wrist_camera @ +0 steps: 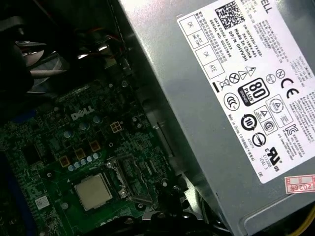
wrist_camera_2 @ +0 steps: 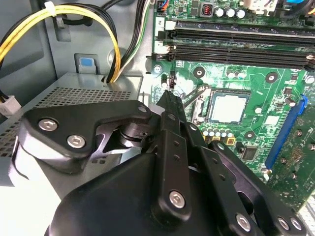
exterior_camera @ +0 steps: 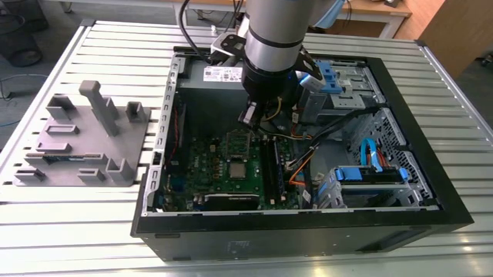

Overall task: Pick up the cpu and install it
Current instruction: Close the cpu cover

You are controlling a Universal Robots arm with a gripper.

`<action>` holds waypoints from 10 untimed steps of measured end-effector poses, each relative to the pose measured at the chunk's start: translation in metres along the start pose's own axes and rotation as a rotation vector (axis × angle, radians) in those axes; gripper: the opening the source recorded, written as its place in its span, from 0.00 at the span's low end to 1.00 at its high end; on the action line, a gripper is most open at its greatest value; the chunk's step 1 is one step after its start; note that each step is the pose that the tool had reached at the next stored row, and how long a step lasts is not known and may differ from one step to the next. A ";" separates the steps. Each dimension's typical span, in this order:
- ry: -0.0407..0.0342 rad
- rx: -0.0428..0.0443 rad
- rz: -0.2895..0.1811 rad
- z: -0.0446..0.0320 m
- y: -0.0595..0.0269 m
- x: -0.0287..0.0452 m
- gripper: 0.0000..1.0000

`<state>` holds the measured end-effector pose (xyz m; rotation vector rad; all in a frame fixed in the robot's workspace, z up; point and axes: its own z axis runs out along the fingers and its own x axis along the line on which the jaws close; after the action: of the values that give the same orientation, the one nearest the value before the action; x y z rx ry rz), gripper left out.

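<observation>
- The gripper (wrist_camera_2: 170, 93) hung inside the open computer case (exterior_camera: 431, 190), above the upper part of the green motherboard (exterior_camera: 208, 167) and near the power supply (exterior_camera: 219, 74); in the second wrist view its black fingers (wrist_camera_2: 172, 128) lay pressed together in one narrow line with nothing between them, so it was clenched and held nothing.
- The fingertips pointed at the board beside the socket's metal lever (wrist_camera_2: 194, 96), apart from the chip.
- The cpu (wrist_camera_2: 227, 107) lay flat in its socket on the motherboard, silver top up; it showed in the exterior view (exterior_camera: 238, 169) below the gripper and in the first wrist view (wrist_camera: 93, 191), with the socket's metal frame (wrist_camera: 129, 182) just beside it.
- Black memory slots (wrist_camera_2: 236, 42) ran across the board beyond the socket in the second wrist view, and a blue slot (wrist_camera_2: 285, 132) stood to the far side of the chip.
- Yellow and black cables (wrist_camera_2: 59, 19) looped over the perforated metal housing near the gripper's body.
- The grey power supply with its white label (wrist_camera: 246, 88) stood beside the board in the first wrist view.
- At the exterior view's left, a grey parts fixture (exterior_camera: 85, 138) rested on the slatted metal table (exterior_camera: 62, 231), close beside the case.
</observation>
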<state>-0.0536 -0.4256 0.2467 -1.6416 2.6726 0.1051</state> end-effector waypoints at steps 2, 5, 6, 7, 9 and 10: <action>0.0003 0.0001 -0.007 -0.0006 -0.0001 0.0005 0.11; 0.0004 0.0007 -0.017 -0.0010 -0.0002 0.0013 0.11; 0.0004 0.0009 -0.021 -0.0011 -0.0002 0.0015 0.11; 0.0004 0.0011 -0.024 -0.0011 -0.0002 0.0017 0.11; 0.0005 0.0015 -0.031 -0.0013 -0.0003 0.0023 0.11; 0.0006 0.0018 -0.035 -0.0015 -0.0003 0.0025 0.11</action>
<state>-0.0544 -0.4281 0.2480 -1.6869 2.6424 0.1021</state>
